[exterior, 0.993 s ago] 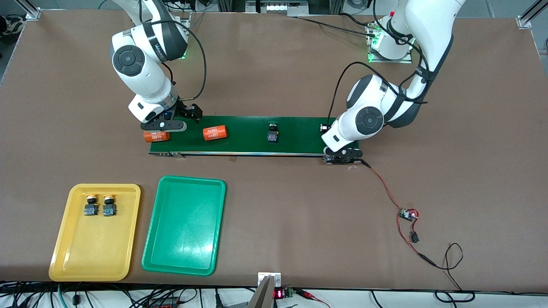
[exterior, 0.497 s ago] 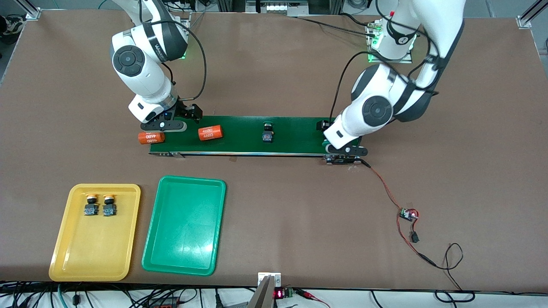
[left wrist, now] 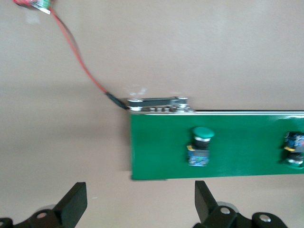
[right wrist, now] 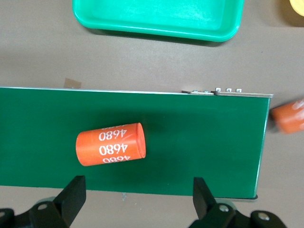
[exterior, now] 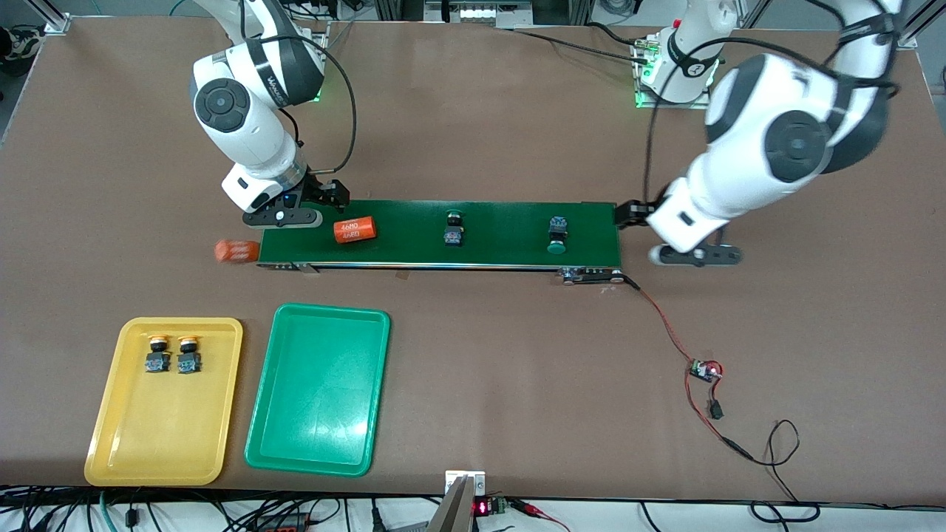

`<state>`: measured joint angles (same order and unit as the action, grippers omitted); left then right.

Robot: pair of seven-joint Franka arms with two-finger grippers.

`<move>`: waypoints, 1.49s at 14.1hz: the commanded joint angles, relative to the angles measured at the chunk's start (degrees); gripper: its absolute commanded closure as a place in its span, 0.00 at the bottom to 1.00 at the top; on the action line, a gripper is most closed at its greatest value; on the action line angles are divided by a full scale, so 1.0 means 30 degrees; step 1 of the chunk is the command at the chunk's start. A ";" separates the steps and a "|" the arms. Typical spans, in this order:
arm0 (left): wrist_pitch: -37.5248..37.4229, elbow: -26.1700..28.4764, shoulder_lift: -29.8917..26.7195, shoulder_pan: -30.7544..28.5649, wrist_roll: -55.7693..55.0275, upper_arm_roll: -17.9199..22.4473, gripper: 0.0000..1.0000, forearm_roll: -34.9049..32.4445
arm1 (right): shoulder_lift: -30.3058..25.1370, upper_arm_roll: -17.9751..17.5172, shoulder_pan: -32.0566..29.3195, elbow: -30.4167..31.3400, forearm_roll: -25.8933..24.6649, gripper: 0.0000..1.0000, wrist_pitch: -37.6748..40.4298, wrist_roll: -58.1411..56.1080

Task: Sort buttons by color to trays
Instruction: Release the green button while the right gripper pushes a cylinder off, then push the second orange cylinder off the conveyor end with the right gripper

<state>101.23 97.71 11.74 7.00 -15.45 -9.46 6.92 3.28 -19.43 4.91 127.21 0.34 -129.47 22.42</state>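
Two buttons with green caps lie on the dark-green belt point(exterior: 502, 222): one point(exterior: 556, 235) near the left arm's end, the other point(exterior: 452, 227) at mid-belt. In the left wrist view the first button point(left wrist: 199, 146) lies just inside the belt's end and the second button point(left wrist: 294, 148) sits farther along. My left gripper point(exterior: 695, 255) point(left wrist: 140, 209) hangs open and empty over the bare table off that end. Two yellow-capped buttons point(exterior: 172, 355) lie in the yellow tray point(exterior: 162, 436). The green tray point(exterior: 318, 414) holds nothing. My right gripper point(exterior: 284, 216) point(right wrist: 137, 199) is open over the belt's other end.
One orange cylinder point(exterior: 355, 230) point(right wrist: 110, 144) lies on the belt by the right gripper. Another orange cylinder point(exterior: 236, 251) point(right wrist: 289, 116) lies on the table just off that belt end. A red wire point(exterior: 665, 325) runs from the belt to a small circuit board point(exterior: 703, 369).
My left gripper has opened, left a green-capped button on the belt and swung away off the belt's end. The belt's load has drifted toward the right arm; one cylinder has dropped off.
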 commanded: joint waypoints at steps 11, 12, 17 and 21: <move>-0.5409 -0.4588 -0.2036 -0.1747 0.5763 0.2772 0.00 -0.3538 | 0.0164 -0.0028 0.0178 -0.0039 -0.0287 0.00 -0.0407 0.0845; -0.5557 -0.4680 -0.2008 -0.1806 0.6259 0.2889 0.00 -0.3713 | 0.0339 -0.0028 0.0294 -0.0010 -0.0579 0.00 -0.0437 0.0992; -0.3918 -0.4329 -0.1890 -0.2128 0.8223 0.2948 0.00 -0.4385 | 0.0808 -0.0028 0.0881 0.0049 -0.1312 0.00 -0.0993 0.2399; -0.4062 -0.4241 -0.1920 -0.2565 0.8607 0.2745 0.00 -0.4417 | 0.0897 -0.0028 0.0881 0.0020 -0.1402 0.00 -0.0994 0.2370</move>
<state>89.19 85.30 5.91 0.53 8.61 -0.57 -4.79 5.84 -19.51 7.36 127.31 -2.80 -131.81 28.35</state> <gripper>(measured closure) 0.000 0.000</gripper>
